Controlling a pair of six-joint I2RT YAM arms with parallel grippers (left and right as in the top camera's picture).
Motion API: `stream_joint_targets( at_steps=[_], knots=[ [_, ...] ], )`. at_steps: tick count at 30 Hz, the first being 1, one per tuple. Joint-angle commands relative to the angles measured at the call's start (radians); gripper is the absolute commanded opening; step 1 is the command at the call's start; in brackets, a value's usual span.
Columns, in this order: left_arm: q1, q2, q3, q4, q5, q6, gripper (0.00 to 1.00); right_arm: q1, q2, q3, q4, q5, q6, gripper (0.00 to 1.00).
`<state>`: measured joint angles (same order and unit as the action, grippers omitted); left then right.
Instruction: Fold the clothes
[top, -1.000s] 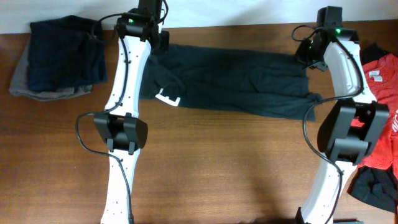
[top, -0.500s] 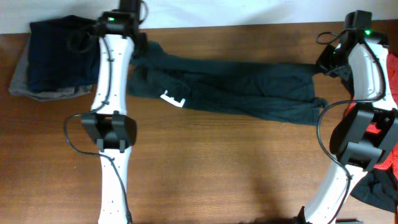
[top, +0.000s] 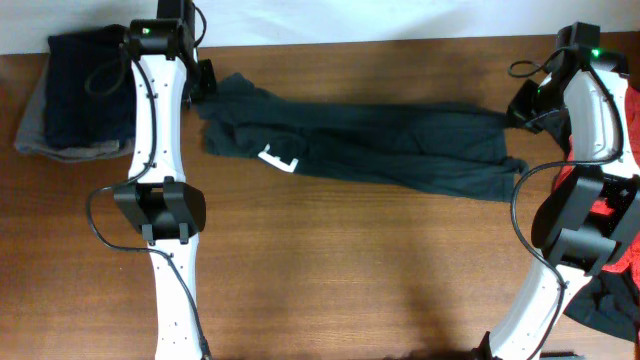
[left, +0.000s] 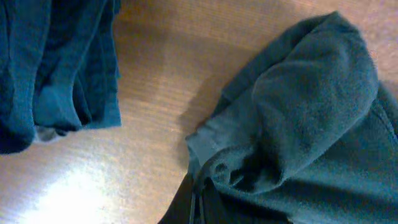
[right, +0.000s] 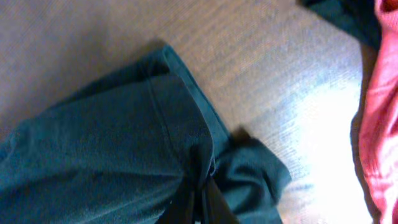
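Clothes on this bench (top: 350, 270) come down to one piece in play: the long blackish-green garment (top: 400, 145), lying stretched across the far half from about 10 o'clock to 3 o'clock in the overhead view, its white tag (top: 280, 158) face up near the left end. A navy and grey pile (top: 70, 100) sits at 9 o'clock and a red garment (top: 628, 215) at 3 o'clock, both apart from the work.

The left end effector (top: 203, 85) is clamped on the garment's left end, fingers together on a bunched fold of cloth in the wrist view (left: 196, 202). The right end effector (top: 518, 108) is likewise pinched shut on the right end (right: 202, 196), where the hem puckers around the fingers.

The step looks like spreading the garment straight before a fold. To do it well:
- pull the two ends apart evenly, only until the middle wrinkles flatten;
- bring both grips level, since the cloth slants toward 4 o'clock;
- lay out the loose flap at the right end's 5 o'clock side;
- steer clear of the pile and the red garment.
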<state>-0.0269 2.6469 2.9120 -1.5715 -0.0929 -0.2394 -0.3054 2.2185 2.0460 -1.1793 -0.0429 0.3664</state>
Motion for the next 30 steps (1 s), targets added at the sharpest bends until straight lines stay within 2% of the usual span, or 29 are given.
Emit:
stream_joint_targets(
  at_steps=[1, 9, 19, 23, 27, 28, 29, 30],
  knots=[
    [0.008, 0.006, 0.026, -0.027, 0.0, -0.019, 0.01, -0.009, -0.037, 0.021, -0.031, 0.018, 0.006, 0.04],
    [0.008, 0.006, 0.026, -0.116, 0.0, -0.106, 0.01, -0.01, -0.037, 0.021, -0.101, 0.068, 0.038, 0.04],
    [0.003, 0.006, 0.019, -0.117, 0.052, -0.105, 0.01, -0.01, -0.037, 0.021, -0.23, 0.215, 0.073, 0.04],
    [0.004, 0.006, 0.019, -0.117, 0.045, -0.104, 0.09, -0.01, -0.037, 0.021, -0.292, 0.217, 0.072, 0.04],
    [0.004, 0.006, 0.019, -0.116, 0.044, -0.105, 0.1, -0.01, -0.037, 0.021, -0.331, 0.217, 0.072, 0.04],
    [0.004, 0.006, 0.019, -0.116, 0.044, -0.104, 0.13, -0.01, -0.037, 0.021, -0.335, 0.217, 0.072, 0.06],
    [0.004, 0.006, 0.019, -0.116, 0.044, -0.105, 0.22, -0.01, -0.037, 0.021, -0.34, 0.217, 0.058, 0.26],
    [0.004, 0.006, 0.019, -0.116, 0.044, -0.105, 0.24, -0.01, -0.037, 0.021, -0.343, 0.217, 0.053, 0.3]
  ],
)
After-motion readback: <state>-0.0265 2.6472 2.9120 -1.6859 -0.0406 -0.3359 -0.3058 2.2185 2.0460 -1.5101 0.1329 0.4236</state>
